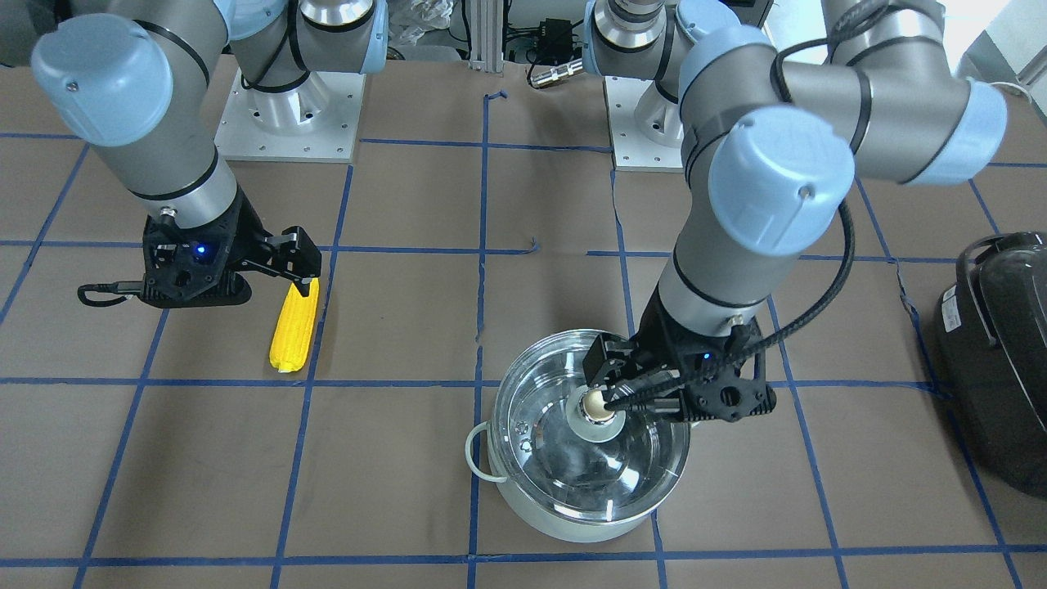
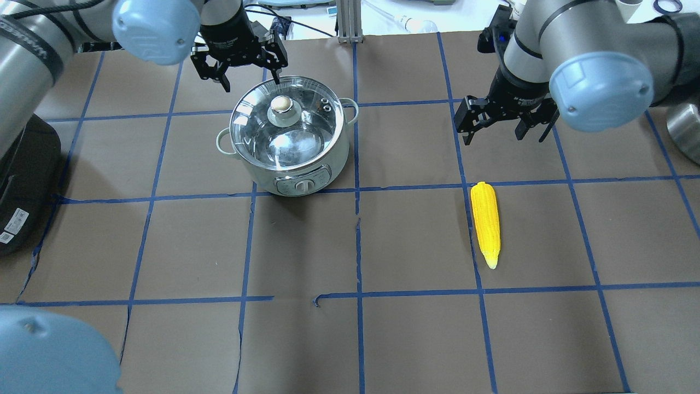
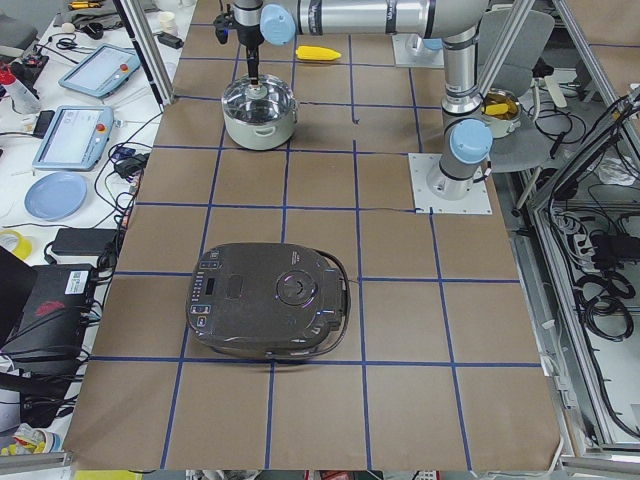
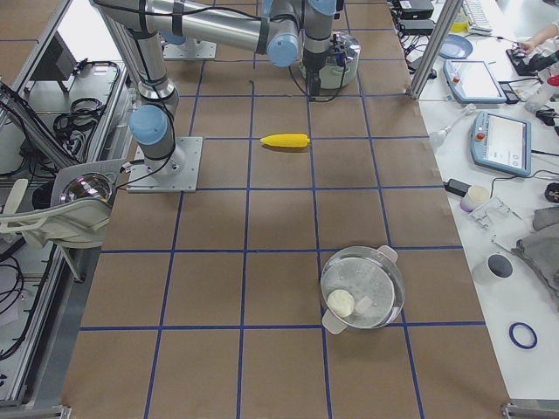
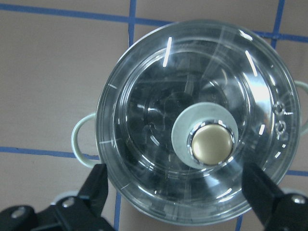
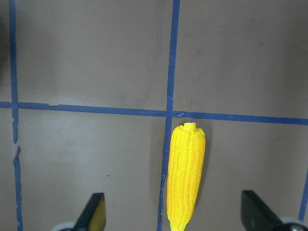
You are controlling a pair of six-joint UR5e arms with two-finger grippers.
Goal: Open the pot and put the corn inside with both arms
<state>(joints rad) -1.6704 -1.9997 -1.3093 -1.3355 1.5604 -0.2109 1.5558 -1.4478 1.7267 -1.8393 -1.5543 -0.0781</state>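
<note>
Two sets of fingers, both spread wide, both holding nothing. My left fingers [image 5: 98, 187] hang over the pot [image 2: 336, 156], one prong showing in each lower corner of the left wrist view. Below the gap between them the glass lid [image 2: 257, 137] sits square on the rim, with its brass-coloured knob [image 5: 211, 144] in the middle. Lid on, pot closed: that is what stands between the corn and the inside.

Reading matter now. The pot has a small control panel [image 2: 302, 185] with a dial on the side facing my base, but the markings are too small to make out. At my left end of the table [image 2: 415, 339] squats a black domed appliance [image 3: 270, 300]. There is a white sticker [image 2: 13, 219] on its flank, and again the print is too fine to read.

Over to the other side. My right fingers [image 6: 94, 214] hover open above the corn [image 2: 485, 221], not touching it. The cob lies flat on the brown paper alongside a blue tape line [image 2: 482, 317], thin tip toward my base and thick end away. It is well apart from the pot, with bare taped squares between them. Down at my far right end of the table stands a second pot [image 4: 362, 288], well away from everything else.
</note>
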